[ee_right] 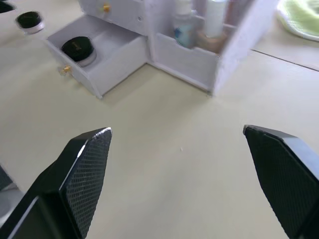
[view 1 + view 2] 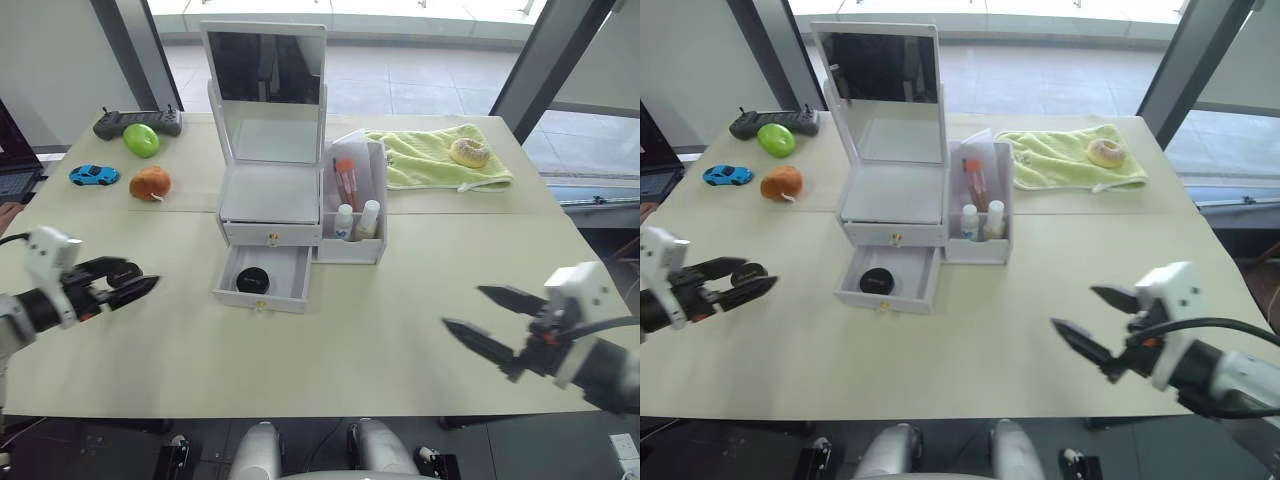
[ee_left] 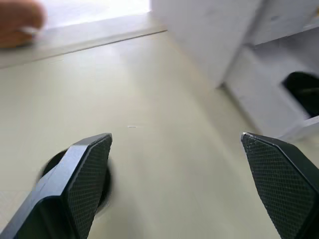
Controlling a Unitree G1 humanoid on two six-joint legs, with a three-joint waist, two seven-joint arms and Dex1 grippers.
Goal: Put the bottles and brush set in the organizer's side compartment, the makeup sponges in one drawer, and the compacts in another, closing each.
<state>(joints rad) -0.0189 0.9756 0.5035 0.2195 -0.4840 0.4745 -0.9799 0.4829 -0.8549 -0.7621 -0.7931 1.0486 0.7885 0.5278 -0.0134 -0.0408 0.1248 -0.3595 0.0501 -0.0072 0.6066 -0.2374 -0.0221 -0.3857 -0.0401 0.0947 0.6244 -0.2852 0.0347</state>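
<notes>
One compact (image 2: 251,278) sits in the open lower drawer (image 2: 262,277); a second compact (image 2: 746,272) lies on the table (image 2: 330,340) right at the left claw (image 2: 137,286), fingers spread wide but not around it. Right claw (image 2: 480,314) gapes wide too, well apart — left arm's job, I'd say.

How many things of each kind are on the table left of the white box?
Green apple-like fruit: 1
Orange round fruit: 1
Blue toy car: 1
Dark grey handheld controller: 1
Round black compact: 1
Total: 5
</notes>
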